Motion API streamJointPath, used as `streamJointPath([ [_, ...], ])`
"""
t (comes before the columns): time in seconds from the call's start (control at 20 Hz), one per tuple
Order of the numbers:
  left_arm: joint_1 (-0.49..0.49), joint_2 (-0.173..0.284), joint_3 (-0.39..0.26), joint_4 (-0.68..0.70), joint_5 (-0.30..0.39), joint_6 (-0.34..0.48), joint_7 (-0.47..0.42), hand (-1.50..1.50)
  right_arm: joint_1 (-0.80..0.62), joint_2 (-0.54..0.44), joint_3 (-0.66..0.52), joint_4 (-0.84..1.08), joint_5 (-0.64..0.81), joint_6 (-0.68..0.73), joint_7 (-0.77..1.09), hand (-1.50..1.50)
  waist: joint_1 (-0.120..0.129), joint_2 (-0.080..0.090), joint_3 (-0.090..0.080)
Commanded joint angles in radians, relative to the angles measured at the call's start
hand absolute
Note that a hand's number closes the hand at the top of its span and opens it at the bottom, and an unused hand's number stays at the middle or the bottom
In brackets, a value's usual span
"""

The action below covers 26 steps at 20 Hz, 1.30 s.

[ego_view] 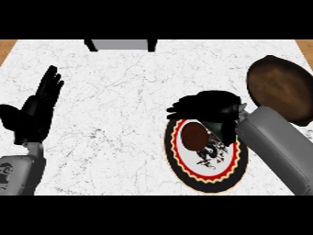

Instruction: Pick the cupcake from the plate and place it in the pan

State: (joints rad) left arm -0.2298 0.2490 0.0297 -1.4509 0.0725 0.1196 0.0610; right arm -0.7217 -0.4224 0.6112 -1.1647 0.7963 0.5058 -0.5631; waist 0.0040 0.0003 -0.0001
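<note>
Curled fingers (192, 104) of the right hand (209, 106) hang over the plate's (235, 172) far rim; whether they clasp anything is unclear. On that plate sits the cupcake (194, 136). Beyond the plate's right lies the pan (284, 89). Far left of it, the left hand (33, 110) rests open above the desk (118, 92).

a white marbled counter top (131, 92) with thin grey veins fills most of the view, and strips of brown wood show past its far left and far right corners. a round plate (206, 181) with a black rim, a red and yellow zigzag band and a white middle lies on it near the right. a dark brown pan (281, 87) lies farther off at the right edge, just beyond the plate.
</note>
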Motion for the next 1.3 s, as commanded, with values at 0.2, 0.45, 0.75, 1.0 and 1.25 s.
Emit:
streamJointPath([
  [0.2, -0.037, -0.036, 0.012, 0.045, -0.03, 0.006, -0.008, 0.0, 0.029, 0.093, -0.034, 0.04, 0.141, 0.017, -0.003, -1.5, -0.002, 0.0, 0.0],
  [0.45, 0.009, -0.043, 0.005, -0.019, -0.058, 0.013, -0.002, 0.0, 0.002, 0.12, -0.046, 0.112, 0.208, 0.016, -0.052, -1.5, 0.003, 0.0, 0.0],
  [0.75, -0.013, -0.036, 0.037, -0.024, -0.039, -0.007, 0.031, 0.0, 0.076, 0.106, -0.032, 0.124, 0.308, -0.042, -0.09, -1.5, -0.002, 0.0, 0.0],
  [1.0, 0.044, -0.077, -0.002, -0.025, -0.068, -0.008, -0.014, 0.0, 0.154, 0.15, -0.002, 0.099, 0.366, -0.053, -0.047, -1.5, -0.006, -0.002, 0.0],
  [1.25, -0.007, -0.05, 0.033, -0.046, -0.031, -0.033, 0.071, 0.0, 0.042, 0.228, 0.014, 0.204, 0.389, -0.065, -0.165, 1.5, 0.006, 0.0, 0.0],
])
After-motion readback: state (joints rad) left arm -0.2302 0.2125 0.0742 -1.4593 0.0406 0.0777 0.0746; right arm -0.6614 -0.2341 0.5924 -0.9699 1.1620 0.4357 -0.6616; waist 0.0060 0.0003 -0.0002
